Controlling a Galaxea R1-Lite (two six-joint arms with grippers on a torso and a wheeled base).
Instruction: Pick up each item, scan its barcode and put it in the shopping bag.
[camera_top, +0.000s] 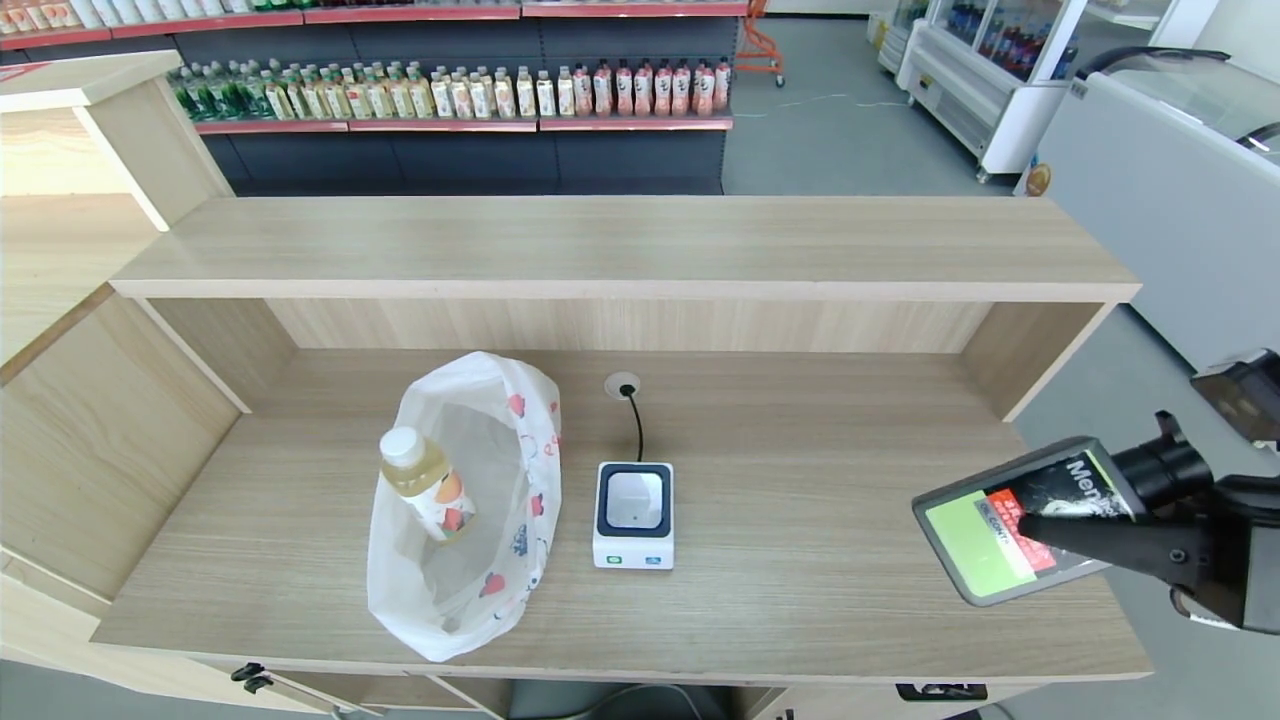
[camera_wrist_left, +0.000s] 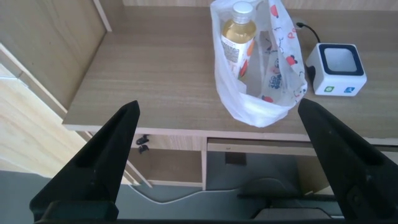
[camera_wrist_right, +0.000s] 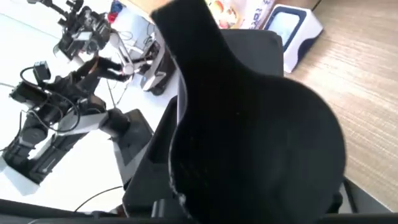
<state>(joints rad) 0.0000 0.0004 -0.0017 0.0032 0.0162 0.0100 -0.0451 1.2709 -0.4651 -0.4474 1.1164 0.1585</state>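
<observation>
Packet (camera_top: 965, 540), flat, dark, green-and-red label, clamped in right gripper (camera_top: 1045, 525) above right front corner of counter (camera_top: 800, 470), well apart from barcode scanner (camera_top: 635, 512); middle of packet partly hidden behind black finger. Right wrist view: dark mass close to lens, cannot tell finger from packet; scanner corner peeks past it. Left gripper (camera_wrist_left: 219, 109) fingers spread wide, holding nothing, off counter's front edge before shopping bag (camera_top: 470, 560). Drink bottle (camera_top: 420, 480) leans inside bag, base veiled by plastic
</observation>
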